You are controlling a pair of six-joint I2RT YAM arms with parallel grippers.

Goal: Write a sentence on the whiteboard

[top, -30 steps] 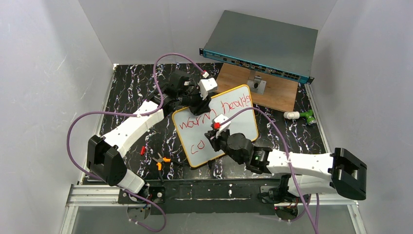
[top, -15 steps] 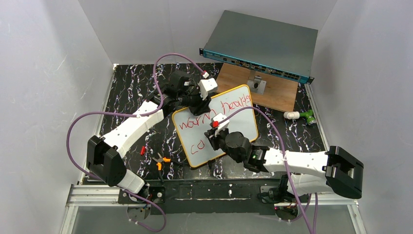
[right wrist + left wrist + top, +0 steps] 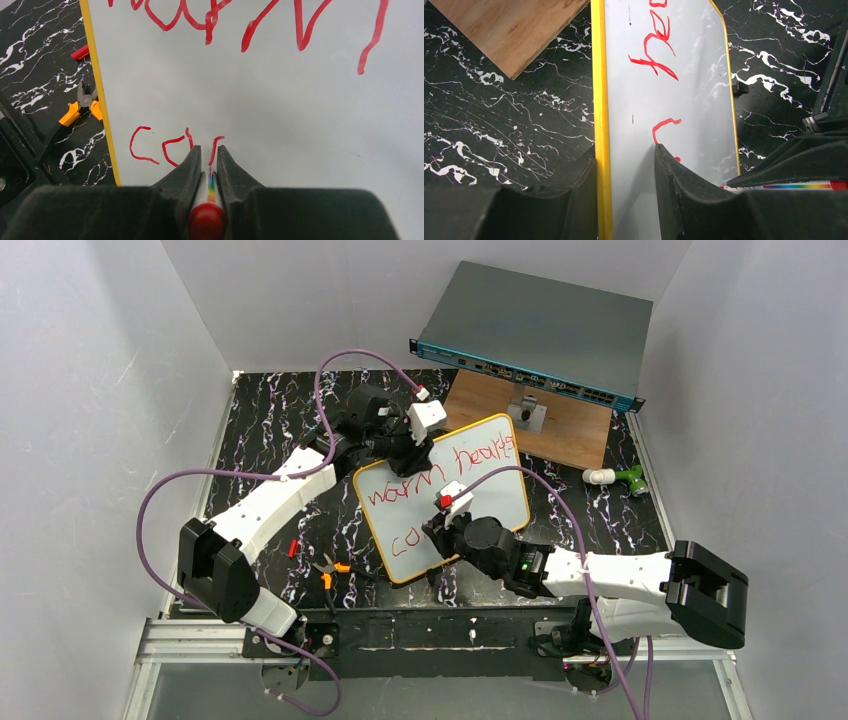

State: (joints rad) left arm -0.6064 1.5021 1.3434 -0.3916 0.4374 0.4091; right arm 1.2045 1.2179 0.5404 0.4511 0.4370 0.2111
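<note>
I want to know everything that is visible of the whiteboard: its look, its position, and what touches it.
The whiteboard is a flat white rectangle with rounded corners, a thin yellow-orange rim and a black foot. It sits askew on the black marbled table. Handwritten red lettering fills its upper line; the lower line has a few letters. The left claw is shut on its rim near the middle of the far edge. The marker in the right claw points at the lower line.

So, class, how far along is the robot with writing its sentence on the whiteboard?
Done: the top line, roughly "warm hearts". In hand: the right gripper holds the marker at the second line, which shows "co" and a further stroke, while the left gripper clamps the whiteboard. Left: finishing that line.
</note>
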